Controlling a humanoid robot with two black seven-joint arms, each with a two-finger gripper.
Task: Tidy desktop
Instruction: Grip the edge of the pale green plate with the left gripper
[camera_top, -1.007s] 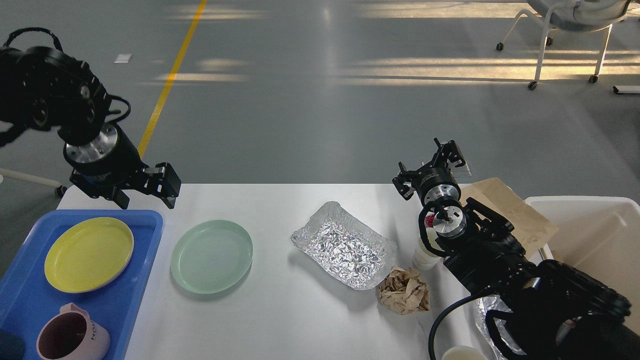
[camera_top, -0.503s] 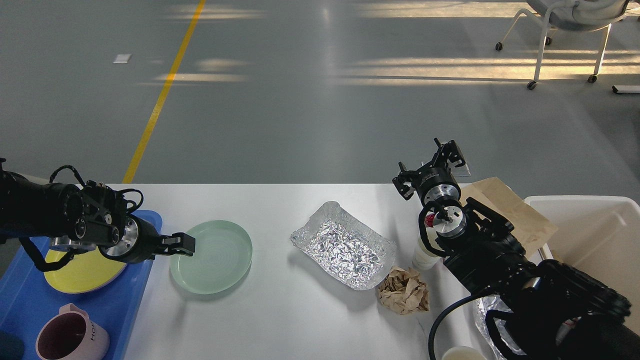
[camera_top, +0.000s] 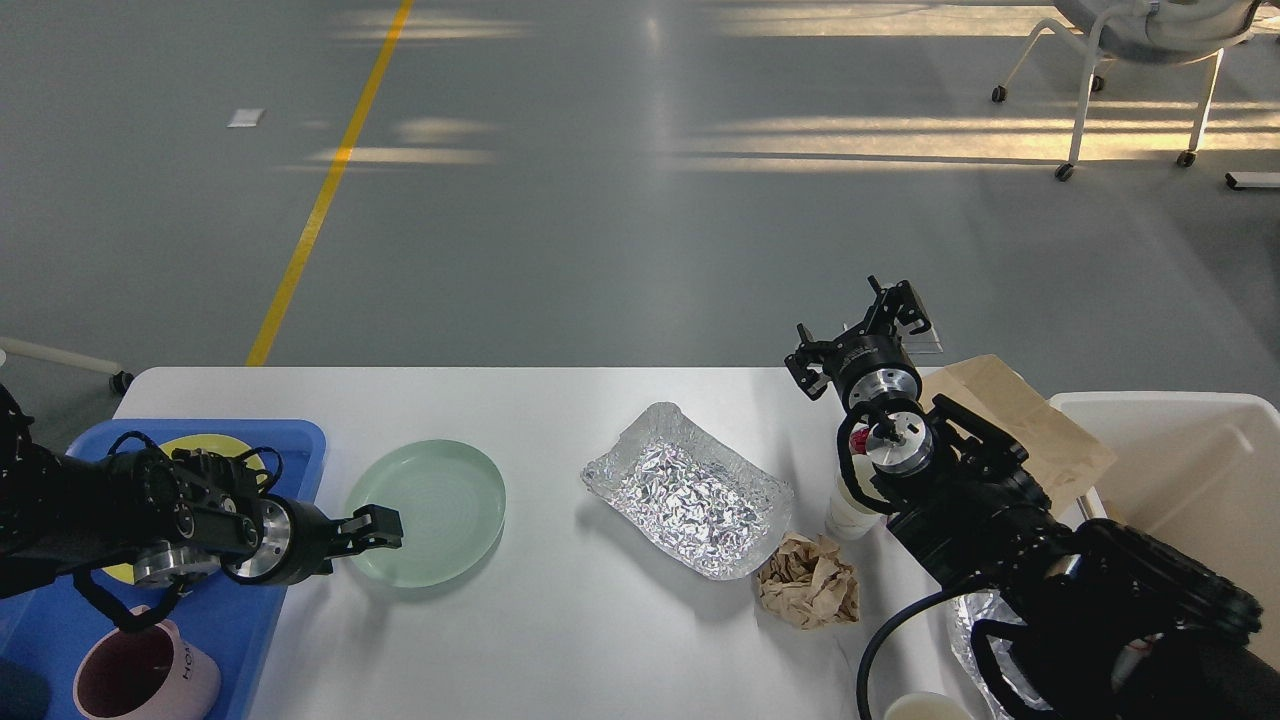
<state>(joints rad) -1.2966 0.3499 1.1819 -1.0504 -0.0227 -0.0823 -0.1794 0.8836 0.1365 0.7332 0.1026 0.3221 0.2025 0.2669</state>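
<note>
A large white desktop (camera_top: 560, 640) with rounded corners is filling the lower half of the view, with grey floor beyond its far edge. At its right end an off-white bin (camera_top: 1200, 450) is sitting, with a sheet of brown paper (camera_top: 1020, 410) lying against its far-left corner. At the left end a blue tray (camera_top: 260, 600) is resting on the surface, carrying a yellow plate (camera_top: 215, 447) mostly hidden behind the left arm and a pink mug (camera_top: 150, 675) at the near edge. Near the centre a crinkled foil tray (camera_top: 685, 490) is lying at an angle. Between it and the blue tray, a pale green plate (camera_top: 435, 505) is sitting flat on the desktop.

The left gripper (camera_top: 375, 528) is reaching in low from the left, its two fingers set slightly apart at the plate's near-left rim; whether they are touching the rim is unclear. The right gripper (camera_top: 860, 335) is raised over the far right edge of the desktop, its fingers spread wide and holding nothing.

Just beside the foil tray's near-right corner a crumpled brown paper ball (camera_top: 808, 582) is lying. A white paper cup (camera_top: 848, 510) is standing beside it, partly hidden under the right arm.
</note>
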